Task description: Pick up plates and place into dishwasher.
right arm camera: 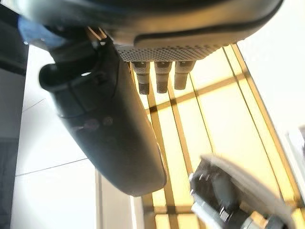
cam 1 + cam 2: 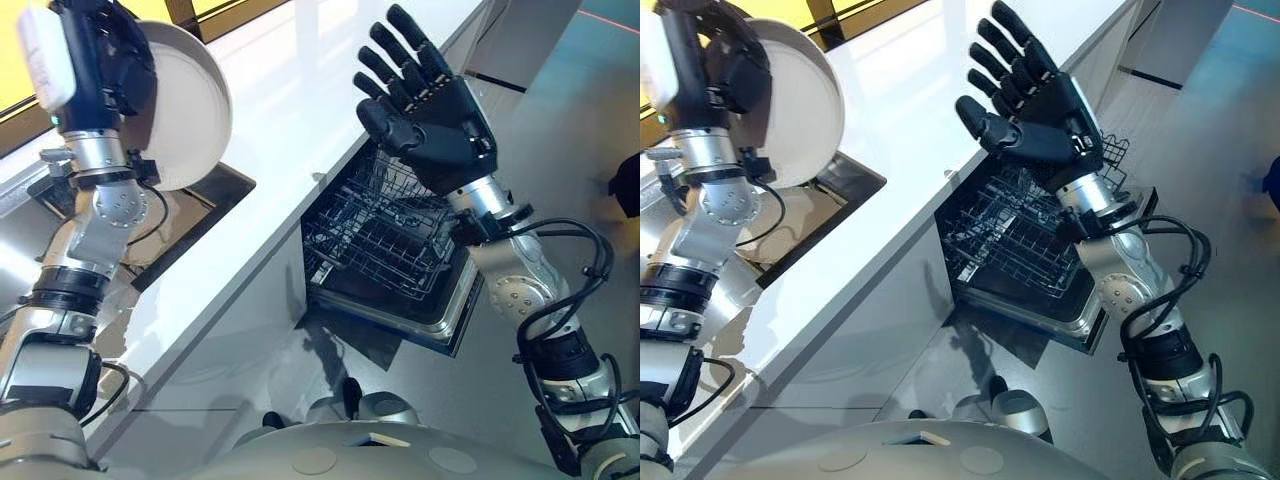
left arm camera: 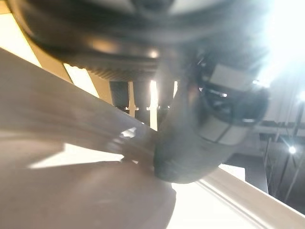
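One white round plate [image 2: 192, 100] is at the far left, lifted up in the air and standing almost on its edge. The left hand [image 2: 95, 60] holds it. In the left wrist view the thumb [image 3: 190, 143] is curled and presses on the plate's rim, so the hand is grasping the plate. The white cover on the back of this hand is turned toward the head camera.

Under the plate is a steel sink with a dark rim [image 2: 222, 190], set into the long white countertop [image 2: 290, 120]. The plate is above the sink and touches neither the sink nor the countertop. Behind the left hand, a yellow strip with dark bars [image 2: 215, 8] runs along the far edge of the countertop.

To the right of the sink, the countertop lies between the plate and the open dishwasher [image 2: 445, 318], which is below the counter's front edge. Its dark wire rack [image 2: 385, 235] is pulled out over the lowered door. No plate can be seen among the wires that are visible.

Further right, the right hand [image 2: 440, 120] hangs in the air above the rack, with its palm turned toward the plate. Its fingers [image 2: 400, 50] are straight and spread, and it holds nothing. This hand covers the far part of the rack. A grey floor [image 2: 560, 120] is to the right of the dishwasher.
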Controlling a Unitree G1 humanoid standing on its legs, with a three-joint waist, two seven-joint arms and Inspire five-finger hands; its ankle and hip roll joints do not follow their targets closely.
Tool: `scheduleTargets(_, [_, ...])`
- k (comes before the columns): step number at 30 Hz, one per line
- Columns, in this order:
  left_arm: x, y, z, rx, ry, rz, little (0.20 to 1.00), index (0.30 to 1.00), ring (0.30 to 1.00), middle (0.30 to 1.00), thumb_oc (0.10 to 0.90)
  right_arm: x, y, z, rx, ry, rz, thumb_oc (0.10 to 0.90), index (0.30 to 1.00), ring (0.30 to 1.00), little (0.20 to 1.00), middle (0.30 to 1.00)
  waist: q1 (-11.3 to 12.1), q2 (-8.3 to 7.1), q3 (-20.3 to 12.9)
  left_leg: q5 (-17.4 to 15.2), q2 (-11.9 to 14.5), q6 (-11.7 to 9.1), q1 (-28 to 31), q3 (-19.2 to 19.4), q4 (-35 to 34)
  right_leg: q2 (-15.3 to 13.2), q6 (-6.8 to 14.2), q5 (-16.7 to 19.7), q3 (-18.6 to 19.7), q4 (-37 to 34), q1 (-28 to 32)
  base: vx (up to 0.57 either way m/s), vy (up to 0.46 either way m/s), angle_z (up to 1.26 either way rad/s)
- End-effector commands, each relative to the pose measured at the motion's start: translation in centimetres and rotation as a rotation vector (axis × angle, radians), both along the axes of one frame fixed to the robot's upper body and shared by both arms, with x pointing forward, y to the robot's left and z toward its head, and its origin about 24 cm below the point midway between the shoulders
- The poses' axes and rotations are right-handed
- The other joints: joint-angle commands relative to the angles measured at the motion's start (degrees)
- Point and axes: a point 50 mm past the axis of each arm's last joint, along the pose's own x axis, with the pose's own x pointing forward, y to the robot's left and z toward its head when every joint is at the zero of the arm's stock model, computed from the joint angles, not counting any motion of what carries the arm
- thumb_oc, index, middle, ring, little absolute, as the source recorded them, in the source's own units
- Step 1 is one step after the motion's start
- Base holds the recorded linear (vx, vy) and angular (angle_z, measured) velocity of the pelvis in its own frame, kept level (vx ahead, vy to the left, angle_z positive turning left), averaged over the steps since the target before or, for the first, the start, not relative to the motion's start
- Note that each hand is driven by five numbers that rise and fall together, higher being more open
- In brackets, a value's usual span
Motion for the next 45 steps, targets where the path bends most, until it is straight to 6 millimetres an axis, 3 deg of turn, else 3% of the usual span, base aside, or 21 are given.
scheduleTargets(1, [0.6,-1.6,4.8,0.039,-0.227,-0.044,0.2,0.3,0.3,0.3,0.1,-0.7,1.6,5.3,0.17,-0.194,0.086,0.8,0.9,0.9,0.9,0.9,0.6,1.29,-6.7,-3.3,-4.4,2.3,-2.2,-1.6,0.1,3.2,3.6,-5.5,-5.8,4.4,-0.3,0.0,0.0,0.0])
scheduleTargets(15, [1.8,-4.7,3.2,0.111,-0.177,-0.105,0.2,0.3,0.3,0.3,0.1,0.3,6.4,4.2,0.142,-0.054,0.178,0.8,0.9,0.9,0.9,0.9,2.4,1.16,-6.7,-2.4,-4.6,2.1,-2.7,-3.0,0.1,3.0,3.6,-5.2,-6.8,4.5,-0.1,0.0,0.0,0.0])
scheduleTargets(33, [1.5,-5.4,2.6,0.139,-0.175,-0.118,0.2,0.3,0.3,0.3,0.1,2.2,7.1,1.8,-0.039,0.012,0.044,0.8,0.9,0.9,0.9,0.9,3.6,1.07,-6.2,-2.0,-4.8,2.2,-2.8,-4.5,0.1,2.7,3.5,-5.6,-7.3,5.3,0.0,0.0,0.0,0.0])
scheduleTargets(45, [1.3,-6.1,2.8,0.155,-0.177,-0.154,0.2,0.3,0.3,0.3,0.1,2.3,8.7,-0.2,-0.009,0.2,0.217,0.8,0.9,0.9,0.9,0.9,4.3,0.75,-6.1,-1.8,-4.9,2.1,-3.1,-5.4,0.2,2.5,3.6,-5.7,-7.8,5.4,0.0,0.0,-0.001,0.01])
